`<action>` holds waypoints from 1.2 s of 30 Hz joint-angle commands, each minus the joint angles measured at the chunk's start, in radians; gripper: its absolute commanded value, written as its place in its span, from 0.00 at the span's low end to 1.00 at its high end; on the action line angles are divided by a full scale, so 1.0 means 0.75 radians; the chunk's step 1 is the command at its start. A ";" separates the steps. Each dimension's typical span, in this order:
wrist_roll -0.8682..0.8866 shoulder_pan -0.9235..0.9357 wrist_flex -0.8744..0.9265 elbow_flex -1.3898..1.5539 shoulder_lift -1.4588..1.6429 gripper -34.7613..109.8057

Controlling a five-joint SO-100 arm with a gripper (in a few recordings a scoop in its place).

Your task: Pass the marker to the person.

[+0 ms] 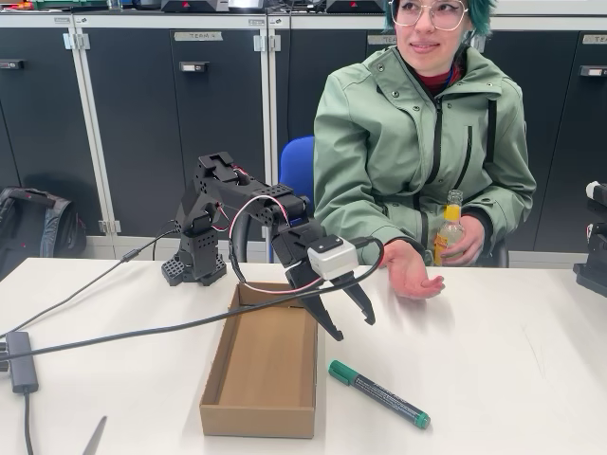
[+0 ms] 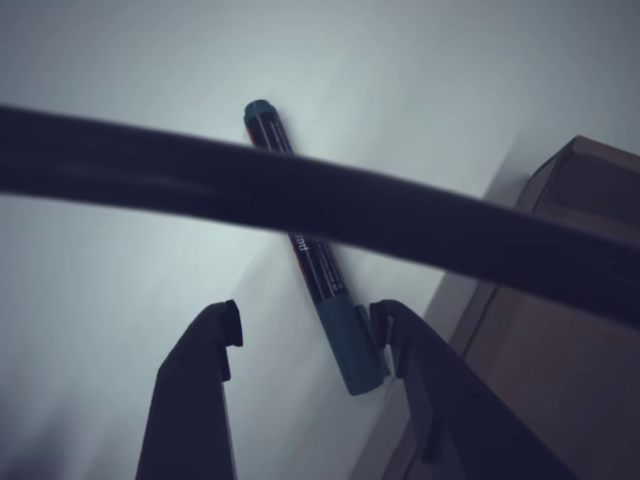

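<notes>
Cable (image 2: 330, 205) is draped across the wrist view; gripper (image 2: 310, 335) is held spread and empty above marker (image 2: 305, 250). Risk: cable snagged during descent, marker knocked away.

Arm (image 1: 223, 223): matte black printed plastic throughout, blocky segments, a squat base with a perforated grid foot. Red, white and black wires loop loosely between the joints. A small white box with a dark grey top (image 1: 332, 258) sits at the wrist, with a thick black cable (image 1: 142, 334) leading from it. Claw (image 1: 353, 324): two black, tapering, pointed fingers; in the wrist view the fingers (image 2: 195, 400) show dark flat faces with a small notched step near each tip.

Person (image 1: 427, 142): sage-green zip jacket with black zip strips, dark red collar, clear-framed glasses, teal-green hair.
</notes>
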 commanded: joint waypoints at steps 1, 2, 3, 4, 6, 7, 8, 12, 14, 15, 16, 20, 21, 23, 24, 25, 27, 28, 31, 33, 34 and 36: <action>-0.020 0.010 -0.016 -0.157 -0.041 0.45; -0.022 0.020 -0.018 -0.178 -0.072 0.45; -0.022 0.031 -0.022 -0.194 -0.098 0.45; -0.022 0.041 -0.027 -0.211 -0.121 0.45; -0.022 0.059 -0.031 -0.235 -0.160 0.45; -0.025 0.070 -0.033 -0.245 -0.176 0.45; -0.025 0.078 -0.033 -0.254 -0.192 0.45; -0.025 0.115 -0.010 -0.295 -0.256 0.45; -0.025 0.133 -0.006 -0.297 -0.280 0.45; -0.025 0.141 -0.004 -0.299 -0.290 0.45; -0.027 0.147 -0.004 -0.301 -0.299 0.45; -0.078 0.160 -0.004 -0.305 -0.321 0.48; -0.092 0.157 0.000 -0.311 -0.321 0.48; -0.125 0.147 0.022 -0.329 -0.319 0.49; -0.141 0.137 0.035 -0.342 -0.319 0.49; -0.160 0.127 0.047 -0.356 -0.319 0.49; -0.186 0.100 0.070 -0.395 -0.335 0.49; -0.188 0.086 0.070 -0.413 -0.346 0.49; -0.192 0.053 0.106 -0.499 -0.395 0.49; -0.188 0.039 0.121 -0.546 -0.434 0.49; -0.184 0.035 0.123 -0.565 -0.456 0.49; -0.174 0.027 0.123 -0.605 -0.507 0.49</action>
